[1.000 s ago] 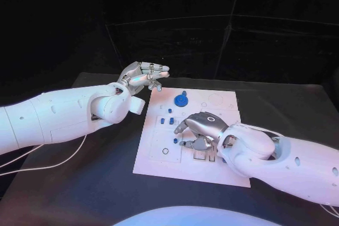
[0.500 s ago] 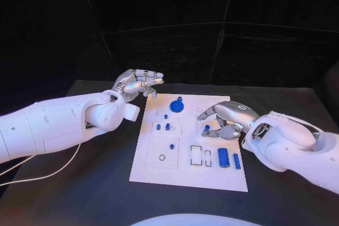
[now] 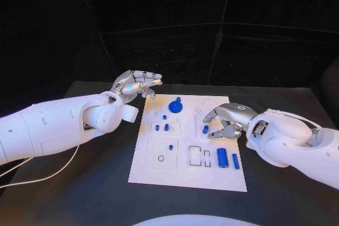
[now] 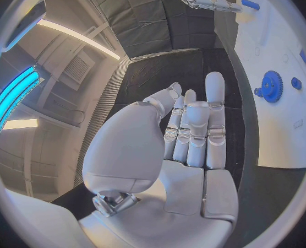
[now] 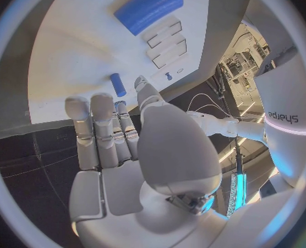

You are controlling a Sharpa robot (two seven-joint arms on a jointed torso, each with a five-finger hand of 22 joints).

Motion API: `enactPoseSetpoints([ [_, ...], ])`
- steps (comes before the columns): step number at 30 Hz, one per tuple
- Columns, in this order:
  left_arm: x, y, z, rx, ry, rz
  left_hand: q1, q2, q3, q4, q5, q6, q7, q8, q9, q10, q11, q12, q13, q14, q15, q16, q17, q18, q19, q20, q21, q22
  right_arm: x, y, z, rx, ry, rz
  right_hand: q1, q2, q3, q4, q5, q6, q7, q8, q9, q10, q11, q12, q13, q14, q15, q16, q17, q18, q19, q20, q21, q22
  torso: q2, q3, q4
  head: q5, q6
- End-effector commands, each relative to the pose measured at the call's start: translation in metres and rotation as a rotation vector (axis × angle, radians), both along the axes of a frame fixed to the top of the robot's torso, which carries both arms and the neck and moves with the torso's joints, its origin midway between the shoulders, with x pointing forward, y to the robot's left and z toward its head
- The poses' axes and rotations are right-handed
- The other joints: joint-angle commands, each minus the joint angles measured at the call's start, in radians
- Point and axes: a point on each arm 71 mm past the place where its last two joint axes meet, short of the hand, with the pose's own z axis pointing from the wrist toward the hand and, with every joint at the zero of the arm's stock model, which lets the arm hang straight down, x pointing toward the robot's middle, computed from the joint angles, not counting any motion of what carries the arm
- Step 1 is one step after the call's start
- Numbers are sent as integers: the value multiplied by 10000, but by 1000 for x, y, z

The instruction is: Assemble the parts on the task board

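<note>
Board [image 3: 185, 174] lies white in the middle of our bench [image 3: 84, 187], with blue parts on it: a gear [image 3: 175, 106] near the far edge, a cylinder [image 3: 222, 158] toward our right. Our right hand [image 3: 227, 121] hangs over the board's right side, fingers [image 5: 101, 132] curled beside a small peg [image 3: 205, 129]; they do not grasp it yet. Our left hand [image 3: 137, 83] hovers off the board's far left corner, fingers [image 4: 197, 132] released, holding nothing.

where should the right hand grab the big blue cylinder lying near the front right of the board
Probably across its middle, from above. The big blue cylinder lies flat on the white board, its long axis running front to back, so fingers can close on its two long sides. The thin blue bar beside it leaves less room on that side.
</note>
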Motion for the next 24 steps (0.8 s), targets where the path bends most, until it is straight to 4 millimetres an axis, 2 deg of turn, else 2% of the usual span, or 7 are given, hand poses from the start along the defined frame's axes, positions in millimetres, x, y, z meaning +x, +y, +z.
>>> enactPoseSetpoints([
  [1,0,-1,1,-96,-21,-124,-64,5,-69,-12,26,-70,-2,43,-8,-60,-24,33,10,-59,-12,-52,-9,133,-46,18,-34,-17,1,2,-3,-602,100,26,160,106,-76,-27,-2,146,0,80,17,184,-60,177,11,183,-60,131,180,-7,258,-25,207,213,3,-3,6,-4,-21],
  [7,0,-1,1,-93,-16,-122,-65,9,-71,-13,25,-70,-1,46,-7,-62,-23,41,11,-59,-11,-47,-2,133,-46,19,-39,-20,3,7,-4,-678,153,130,470,514,13,-151,-281,305,4,46,-1,634,-180,450,-38,416,-168,143,266,-90,629,-144,514,569,-2,3,4,7,-40],
  [13,0,-1,1,-97,-13,-135,-65,9,-71,-13,25,-70,-1,46,-7,-62,-23,41,11,-59,-11,-47,-2,133,-46,19,-39,-20,5,13,-7,-827,293,229,589,791,226,-152,-503,407,8,27,-15,1121,-255,411,-87,565,-249,212,479,-181,963,-204,851,969,-2,10,1,12,-74],
  [24,0,-1,1,-94,-26,-115,-85,25,-80,-2,24,-69,2,56,-5,-66,-20,57,14,-64,-7,-45,-6,132,-47,23,-49,-27,9,15,-10,-1075,311,155,784,992,813,-92,-792,928,78,122,14,1929,-292,46,-94,778,-286,623,1143,-311,1360,-257,1342,1568,3,8,-2,5,-108],
])
